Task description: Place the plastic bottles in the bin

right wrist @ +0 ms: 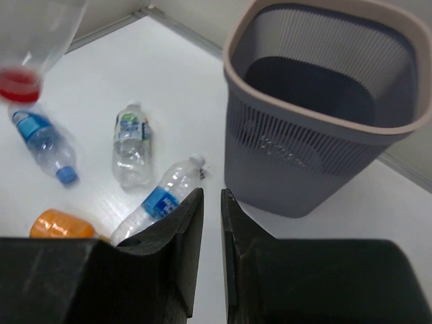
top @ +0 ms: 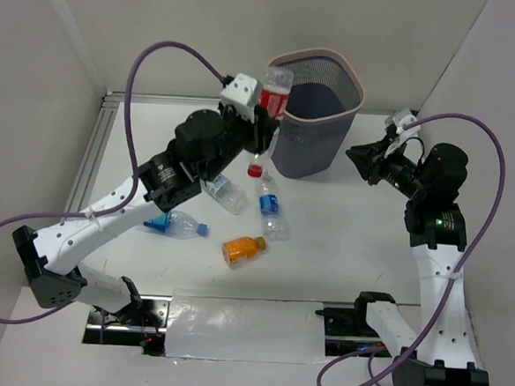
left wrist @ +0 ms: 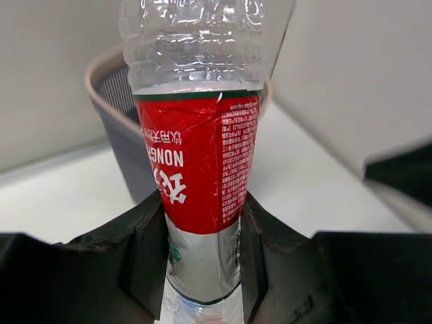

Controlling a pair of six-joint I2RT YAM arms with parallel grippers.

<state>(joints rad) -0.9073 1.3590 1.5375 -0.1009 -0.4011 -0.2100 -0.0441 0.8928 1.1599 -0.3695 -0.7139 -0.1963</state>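
Between the black jaws of the left gripper, the held bottle is clear, with a red label that carries white letters and a thin green band on its edge. Beyond the black jaws of the right gripper, the bin is dark grey mesh with a pale pinkish-beige rim. Left of these jaws are an orange bottle and a clear bottle with a blue label.

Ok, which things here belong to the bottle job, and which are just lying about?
Job: red-labelled bottle in the left gripper; green-labelled bottle; blue-labelled bottle; blue-capped bottle; orange bottle; bin.
Lying about: purple cables; silver sheet; metal rail.
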